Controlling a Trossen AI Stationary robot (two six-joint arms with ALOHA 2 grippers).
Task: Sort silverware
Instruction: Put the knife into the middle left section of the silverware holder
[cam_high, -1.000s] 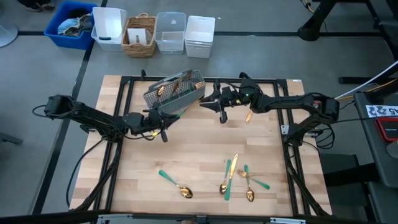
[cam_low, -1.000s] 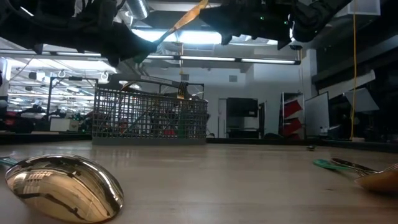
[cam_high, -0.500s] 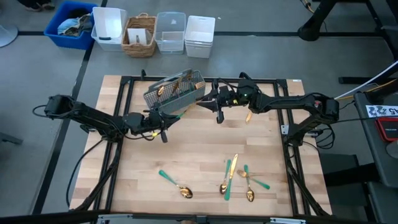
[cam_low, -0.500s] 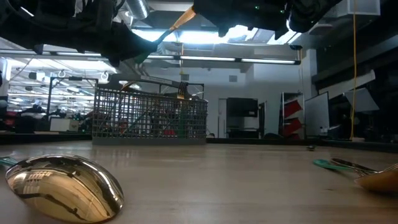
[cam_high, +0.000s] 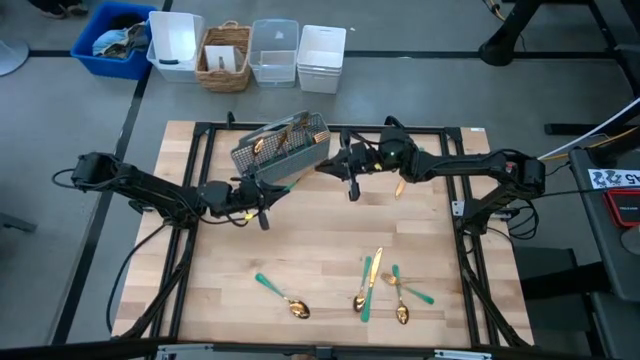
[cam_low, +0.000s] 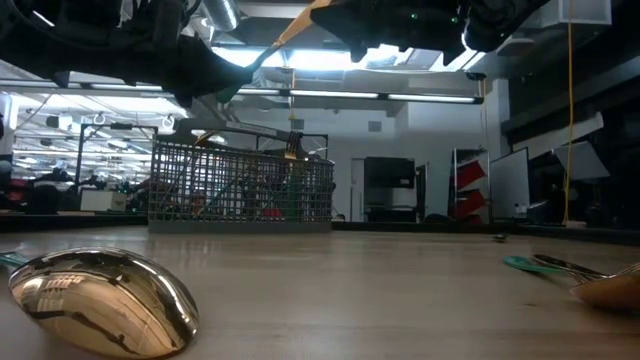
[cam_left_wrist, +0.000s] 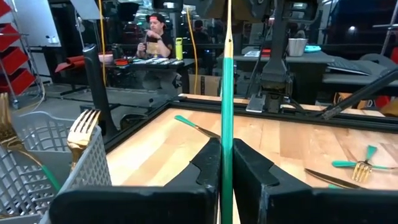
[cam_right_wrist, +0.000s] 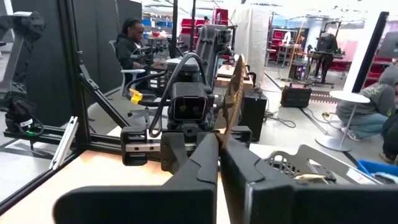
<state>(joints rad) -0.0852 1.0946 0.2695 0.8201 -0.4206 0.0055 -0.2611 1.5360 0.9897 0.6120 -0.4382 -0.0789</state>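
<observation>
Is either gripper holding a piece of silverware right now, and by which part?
The left gripper clamps one teal-handled utensil by its handle. The right gripper pinches its gold head end.

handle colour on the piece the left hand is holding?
Teal-green handle, pinched in the left hand; clearest in the left wrist view.

Readable text: almost none.
A white tag (cam_high: 613, 179) beside the table's right edge carries dark characters, perhaps letters or digits, too small to make out; nothing else in any view bears legible writing.
</observation>
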